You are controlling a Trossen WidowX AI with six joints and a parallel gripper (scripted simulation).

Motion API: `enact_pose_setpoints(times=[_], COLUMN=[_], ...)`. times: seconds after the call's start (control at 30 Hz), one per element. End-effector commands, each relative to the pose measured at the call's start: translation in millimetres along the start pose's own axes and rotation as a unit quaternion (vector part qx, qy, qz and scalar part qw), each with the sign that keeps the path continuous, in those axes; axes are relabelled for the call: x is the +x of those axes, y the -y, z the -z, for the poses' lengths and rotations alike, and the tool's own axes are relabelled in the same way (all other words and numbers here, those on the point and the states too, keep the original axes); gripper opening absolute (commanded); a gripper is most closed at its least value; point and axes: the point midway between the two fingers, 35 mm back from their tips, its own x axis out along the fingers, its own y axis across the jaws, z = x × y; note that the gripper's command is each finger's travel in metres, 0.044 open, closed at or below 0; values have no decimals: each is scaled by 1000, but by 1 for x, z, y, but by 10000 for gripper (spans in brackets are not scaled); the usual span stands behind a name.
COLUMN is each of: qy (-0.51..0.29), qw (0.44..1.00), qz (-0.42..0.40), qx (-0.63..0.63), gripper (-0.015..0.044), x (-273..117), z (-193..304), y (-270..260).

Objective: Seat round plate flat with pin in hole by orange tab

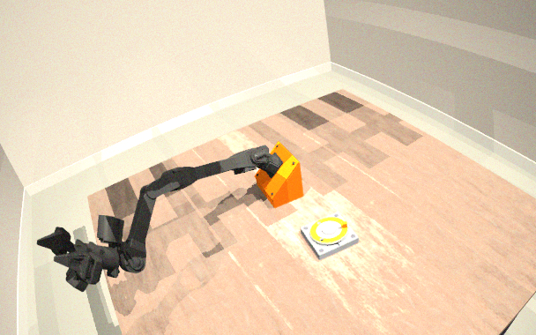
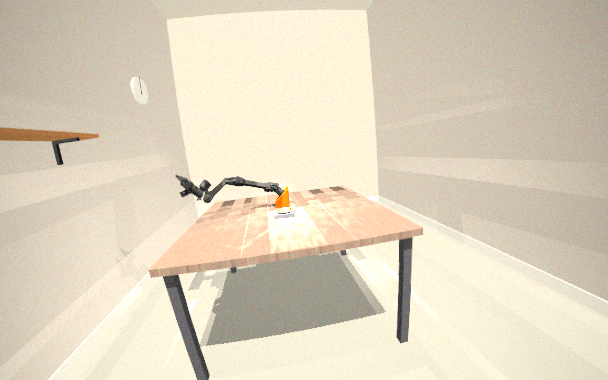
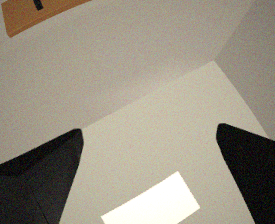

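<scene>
The round plate [image 1: 329, 241] shows as a yellow ring around a white centre, on the square grey base [image 1: 346, 241] [image 2: 285, 215]. Its orange tab [image 1: 345, 225] points right and slightly to the back in the top view. The view is too small to tell how far the plate tilts. The pin and the hole by the tab cannot be made out. My gripper [image 1: 47, 249] [image 3: 150, 133] is open and empty, raised past the table's left edge, far from the plate and touching nothing. The wrist view shows neither plate nor base.
The orange mount [image 1: 289, 189] [image 2: 282, 201] of the arm stands on the wooden table [image 1: 434, 198] [image 2: 367, 220], behind the base. The arm stretches left from it. A wall shelf [image 2: 22, 134] [image 3: 43, 12] and a bright ceiling panel [image 3: 155, 200] are far from the plate.
</scene>
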Motion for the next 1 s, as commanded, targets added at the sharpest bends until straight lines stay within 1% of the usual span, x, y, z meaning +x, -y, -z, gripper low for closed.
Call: enact_pose_setpoints(times=[0.0,0.07,0.13,0.23,0.27,0.33,0.47,0.53,0.63,0.8,0.97], qy=[3,33,99,144,148,176,231,248,283,319,346], qw=[1000,999,994,988,987,980,962,955,935,905,861], qz=[2,14,31,50,57,92,141,161,210,282,372], qx=[0,5,13,17,18,24,23,21,16,4,-14], gripper=[374,321,269,190,164,111,6,0,0,0,0], x=[1,3,-2,-8,-8,-16,-31,-38,-55,-82,-121], z=[-1,-10,-32,-45,-46,-50,-57,-58,-56,-47,-27], y=[4,35,77,109,115,151,205,223,266,320,378])
